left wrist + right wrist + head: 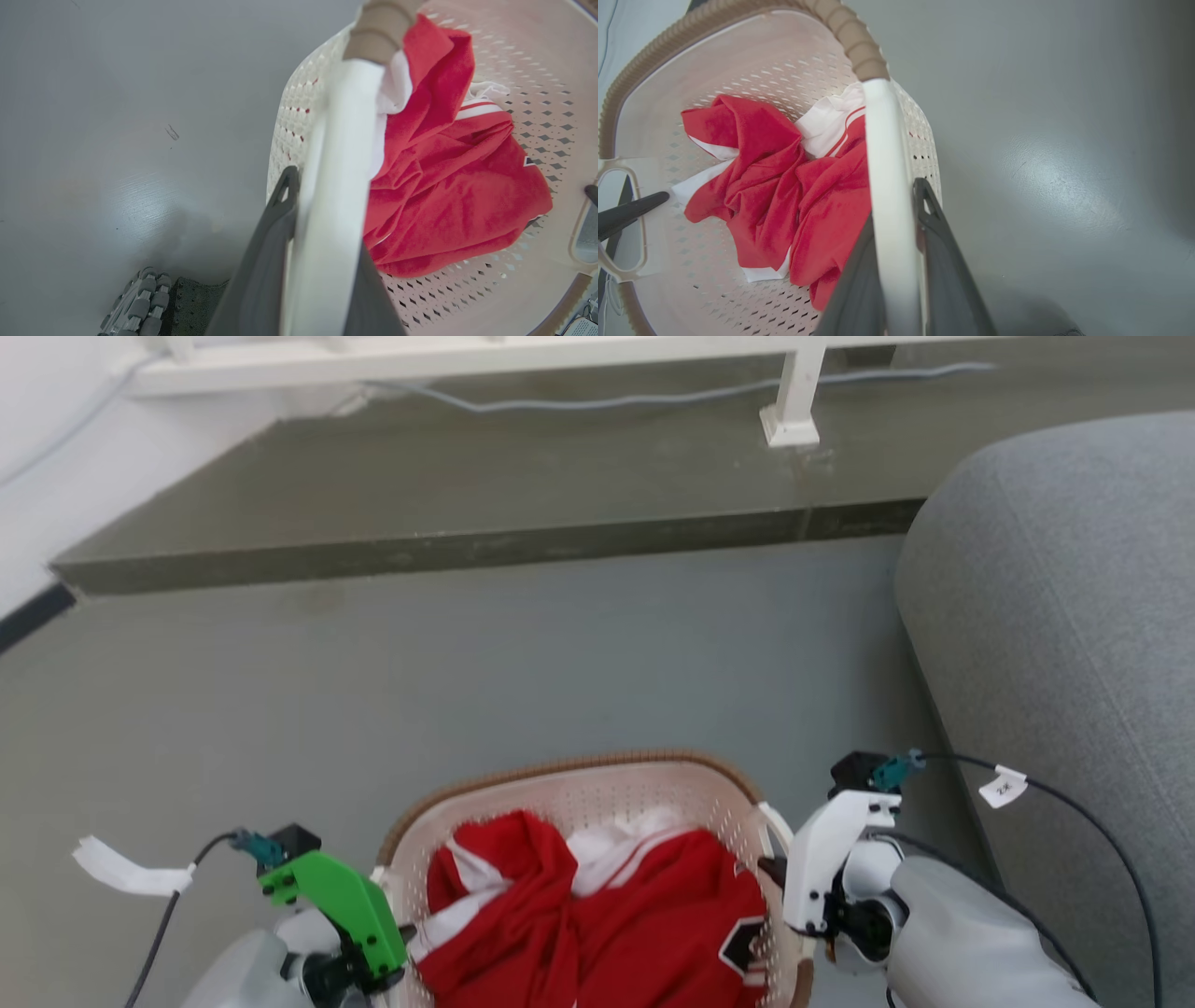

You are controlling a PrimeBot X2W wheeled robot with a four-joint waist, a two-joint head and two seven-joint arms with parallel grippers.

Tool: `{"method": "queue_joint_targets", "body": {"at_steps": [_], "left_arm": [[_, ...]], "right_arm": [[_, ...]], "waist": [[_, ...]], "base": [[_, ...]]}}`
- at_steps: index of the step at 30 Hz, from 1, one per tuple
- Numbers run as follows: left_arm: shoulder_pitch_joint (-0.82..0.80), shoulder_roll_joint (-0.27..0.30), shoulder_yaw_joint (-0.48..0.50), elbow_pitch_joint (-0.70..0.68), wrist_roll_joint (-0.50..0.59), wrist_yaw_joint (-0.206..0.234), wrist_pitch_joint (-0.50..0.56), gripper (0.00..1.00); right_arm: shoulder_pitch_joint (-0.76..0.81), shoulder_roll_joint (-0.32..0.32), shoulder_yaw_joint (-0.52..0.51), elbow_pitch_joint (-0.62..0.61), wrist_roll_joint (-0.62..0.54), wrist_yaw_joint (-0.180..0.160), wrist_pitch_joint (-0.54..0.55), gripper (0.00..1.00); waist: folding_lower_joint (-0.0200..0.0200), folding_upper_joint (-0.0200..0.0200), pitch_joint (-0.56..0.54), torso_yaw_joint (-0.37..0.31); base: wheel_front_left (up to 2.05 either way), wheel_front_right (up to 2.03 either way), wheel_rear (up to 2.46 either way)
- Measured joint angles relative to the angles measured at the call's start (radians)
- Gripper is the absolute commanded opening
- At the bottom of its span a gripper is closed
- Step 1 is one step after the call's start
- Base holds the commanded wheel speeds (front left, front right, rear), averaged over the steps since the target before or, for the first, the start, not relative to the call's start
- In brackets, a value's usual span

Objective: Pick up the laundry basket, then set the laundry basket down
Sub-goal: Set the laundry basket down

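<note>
Lower centre | your left gripper (322, 210) and right gripper (896, 205) clench the laundry basket (560, 767) | grasp done, set-down likely pending.

laundry basket (597, 795): cream, perforated, brown rim | clothing (607, 924): red-white | floor (560, 663): grey

Soft even light, pale glare on the floor (1055, 186), nearby white handle (336, 186) blurred.

Grey floor (560, 653) meets a dark raised step (467, 485), a grey sofa (1074, 616) at right.
</note>
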Motion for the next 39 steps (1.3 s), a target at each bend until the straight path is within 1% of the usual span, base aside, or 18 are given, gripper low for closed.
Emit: {"method": "queue_joint_targets", "body": {"at_steps": [5,13,14,20,26,39], "left_arm": [[-0.04,0.004,0.0,-0.015,0.002,0.0,-0.027,0.0],[-0.111,0.012,-0.01,-0.038,0.038,0.0,-0.093,0.0],[-0.127,0.013,-0.013,-0.043,0.039,0.0,-0.103,0.0],[-0.168,0.015,-0.022,-0.055,0.05,0.0,-0.14,0.0],[-0.21,0.022,-0.034,-0.064,0.089,0.0,-0.18,0.0],[-0.297,0.024,-0.039,-0.072,0.106,0.0,-0.269,0.0]], "right_arm": [[-0.039,0.0,-0.001,-0.006,-0.002,-0.008,-0.041,0.0],[-0.104,0.0,-0.003,-0.017,-0.021,-0.025,-0.114,0.0],[-0.119,-0.002,-0.004,-0.018,-0.028,-0.026,-0.132,0.0],[-0.156,-0.006,-0.004,-0.02,-0.038,-0.027,-0.168,0.0],[-0.192,-0.007,-0.001,-0.022,-0.052,-0.027,-0.199,0.0],[-0.291,-0.014,-0.001,-0.024,-0.065,-0.028,-0.265,0.0]], "waist": [[0.0,0.0,0.053,0.0],[0.0,0.0,0.168,0.0],[0.0,0.0,0.196,0.0],[0.0001,0.0,0.279,0.001],[0.0001,0.0,0.364,0.001],[0.0002,0.0,0.564,0.004]], "base": [[0.0,0.0,0.0],[0.0,0.0,0.0],[0.0,0.0,0.0],[0.0,0.0,0.0],[0.0,0.0,0.0],[0.0,0.0,0.0]]}}
